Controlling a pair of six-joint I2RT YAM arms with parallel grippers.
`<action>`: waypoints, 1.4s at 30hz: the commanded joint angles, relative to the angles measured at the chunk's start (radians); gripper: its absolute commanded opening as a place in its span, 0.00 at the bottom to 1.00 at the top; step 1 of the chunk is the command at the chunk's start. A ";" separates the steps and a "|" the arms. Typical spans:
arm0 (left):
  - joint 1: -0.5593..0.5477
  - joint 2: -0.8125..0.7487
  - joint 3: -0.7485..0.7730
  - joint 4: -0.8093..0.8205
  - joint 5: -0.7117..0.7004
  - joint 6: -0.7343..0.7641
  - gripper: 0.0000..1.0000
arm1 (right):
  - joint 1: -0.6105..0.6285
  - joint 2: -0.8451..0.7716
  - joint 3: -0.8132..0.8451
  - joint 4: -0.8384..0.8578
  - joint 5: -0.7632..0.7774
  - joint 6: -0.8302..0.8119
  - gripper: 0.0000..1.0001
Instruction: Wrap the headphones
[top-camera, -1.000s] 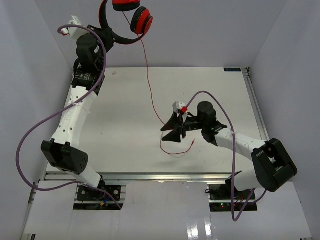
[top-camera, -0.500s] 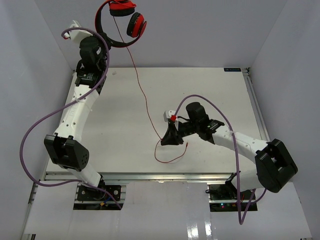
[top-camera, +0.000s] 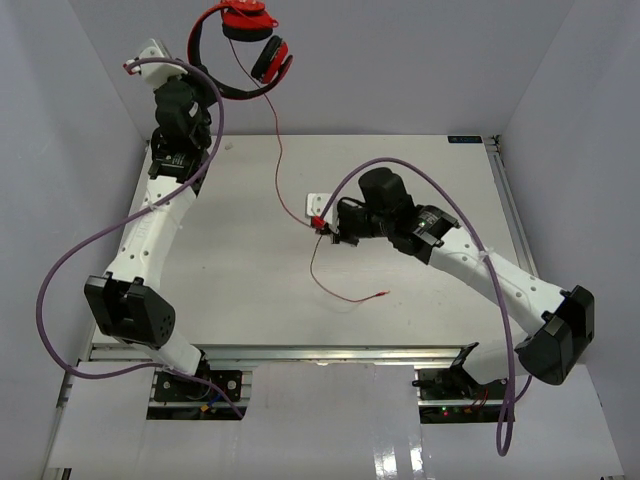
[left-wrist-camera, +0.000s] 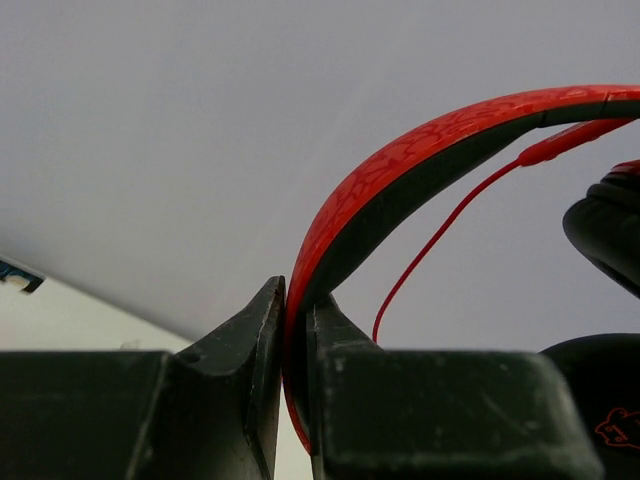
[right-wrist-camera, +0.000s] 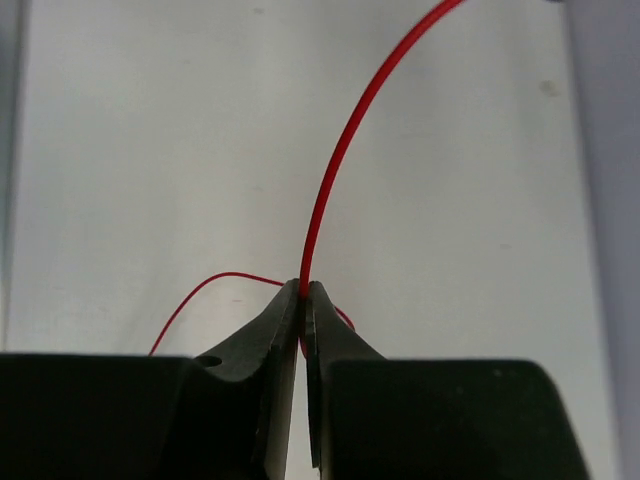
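Both grippers were closed tight: your left gripper (left-wrist-camera: 296, 297) pinched the headband (left-wrist-camera: 400, 160) of the headphones (top-camera: 245, 45), raised beyond the far left edge of the table (top-camera: 420, 300), and your right gripper (right-wrist-camera: 303, 292) pinched the red cable (right-wrist-camera: 330, 170) over the table middle, the cable's loose end lying on the surface.

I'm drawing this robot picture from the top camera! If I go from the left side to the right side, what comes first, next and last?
left arm → headphones → right gripper → right arm. I skipped the red cable, since it stretches across several of them.
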 joint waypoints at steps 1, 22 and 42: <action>-0.016 -0.038 -0.154 0.086 0.035 0.056 0.00 | 0.001 -0.007 0.235 -0.065 0.382 -0.224 0.09; -0.104 0.131 -0.149 0.037 0.017 0.026 0.00 | 0.005 -0.013 0.314 -0.121 0.586 -0.508 0.09; -0.135 0.439 0.178 0.034 -0.026 -0.021 0.00 | 0.001 0.042 0.531 -0.315 0.442 -0.704 0.10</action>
